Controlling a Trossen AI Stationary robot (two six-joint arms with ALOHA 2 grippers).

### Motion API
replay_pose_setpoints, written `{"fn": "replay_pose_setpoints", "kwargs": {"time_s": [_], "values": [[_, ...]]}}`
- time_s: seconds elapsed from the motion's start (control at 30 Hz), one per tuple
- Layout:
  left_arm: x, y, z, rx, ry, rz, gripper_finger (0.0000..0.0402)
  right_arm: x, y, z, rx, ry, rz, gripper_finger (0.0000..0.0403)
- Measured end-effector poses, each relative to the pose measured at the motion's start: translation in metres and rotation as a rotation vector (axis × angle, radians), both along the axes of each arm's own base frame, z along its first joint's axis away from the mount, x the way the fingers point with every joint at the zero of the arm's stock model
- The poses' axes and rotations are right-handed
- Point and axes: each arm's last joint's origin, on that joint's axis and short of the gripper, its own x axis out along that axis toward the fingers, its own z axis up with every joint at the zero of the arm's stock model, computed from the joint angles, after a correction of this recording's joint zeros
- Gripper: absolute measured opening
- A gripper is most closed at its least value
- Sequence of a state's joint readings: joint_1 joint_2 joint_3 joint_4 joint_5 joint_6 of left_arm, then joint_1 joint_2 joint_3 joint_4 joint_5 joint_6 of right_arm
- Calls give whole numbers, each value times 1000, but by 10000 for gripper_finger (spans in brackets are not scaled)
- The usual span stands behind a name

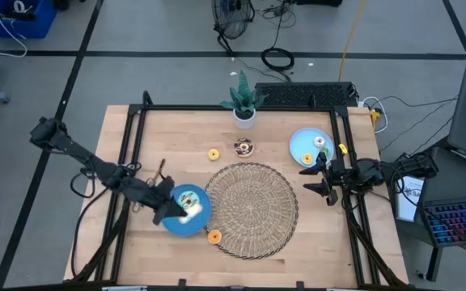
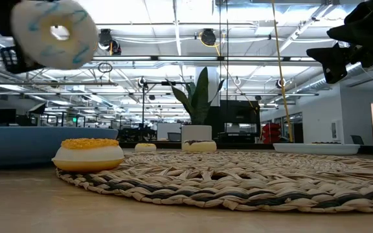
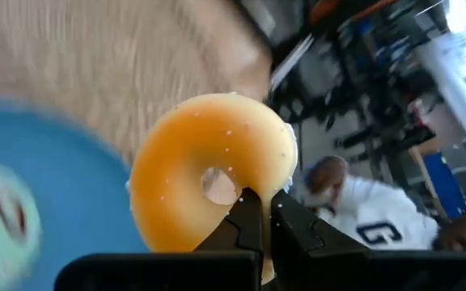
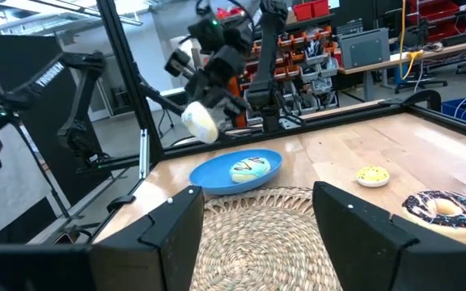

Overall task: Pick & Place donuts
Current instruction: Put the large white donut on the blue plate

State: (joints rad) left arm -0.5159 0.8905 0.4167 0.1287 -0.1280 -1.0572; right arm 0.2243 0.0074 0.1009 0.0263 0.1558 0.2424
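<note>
Desk (image 1: 168, 129) edges are ringed by a black frame, and the woven mat (image 1: 252, 209) fills its middle. The left pincer (image 1: 172, 208) hangs above the left blue plate (image 1: 178, 223) at about 8 o'clock from the mat's centre, its fingers clamped on a white-iced donut (image 2: 55, 33) with a tan underside, lifted clear of the plate; a mint-iced donut (image 4: 250, 168) lies on that plate beneath it. The plate's rim touches or nearly touches the mat's edge. An orange donut (image 1: 214, 237) sits just beside the mat's rim at 7 o'clock, close to the plate. At 11 o'clock a yellow donut (image 1: 213, 153) rests on bare wood, and a brown-iced donut (image 1: 243, 147) lies near 12, both a little apart from the mat. A potted plant (image 1: 243, 103) stands behind them at the far edge. The right pincer (image 1: 319, 178) hovers at 2 o'clock, fingers spread wide and holding nothing, just below the right blue plate (image 1: 301, 147), which carries three more donuts (image 1: 314, 149). The mat's surface lies bare between both arms.
</note>
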Motion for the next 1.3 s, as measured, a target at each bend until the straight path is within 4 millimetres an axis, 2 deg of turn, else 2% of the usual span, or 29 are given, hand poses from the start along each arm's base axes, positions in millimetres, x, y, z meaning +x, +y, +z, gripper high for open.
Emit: {"fn": "replay_pose_setpoints", "kwargs": {"time_s": [0.1, 0.23, 0.33, 0.47, 0.6, 0.73, 0.87, 0.97, 1.17, 1.3], "values": [[-5, 6, 0, 139, -184, 48, 8, 0, 0, 1, 44, 9, 13, 219], [-5, 8, 2, 345, -384, 62, 9, -6, 3, 20, 307, -26, 169, 219], [-4, 10, 6, 406, -448, 65, 7, -6, 5, 22, 363, -38, 244, 219], [-3, 13, 8, 416, -452, 134, 10, -6, 5, 26, 371, -73, 245, 219], [-1, 20, -3, 272, -298, 206, 8, -5, 5, 22, 368, -52, 242, 219], [-2, 18, -16, 54, -125, 94, 7, -3, 5, 15, 365, -33, 239, 219], [-3, 13, -17, -128, -46, 16, 6, -2, 6, 8, 362, -13, 235, 219], [-5, 9, -20, -250, 48, 23, 7, 0, 6, 1, 360, 8, 231, 219], [-12, 9, -34, -298, 233, 91, 6, 1, 6, -3, 357, 34, 226, 219], [-12, 9, -35, -333, 260, 112, 7, 1, 6, -7, 353, 73, 218, 219]]}}
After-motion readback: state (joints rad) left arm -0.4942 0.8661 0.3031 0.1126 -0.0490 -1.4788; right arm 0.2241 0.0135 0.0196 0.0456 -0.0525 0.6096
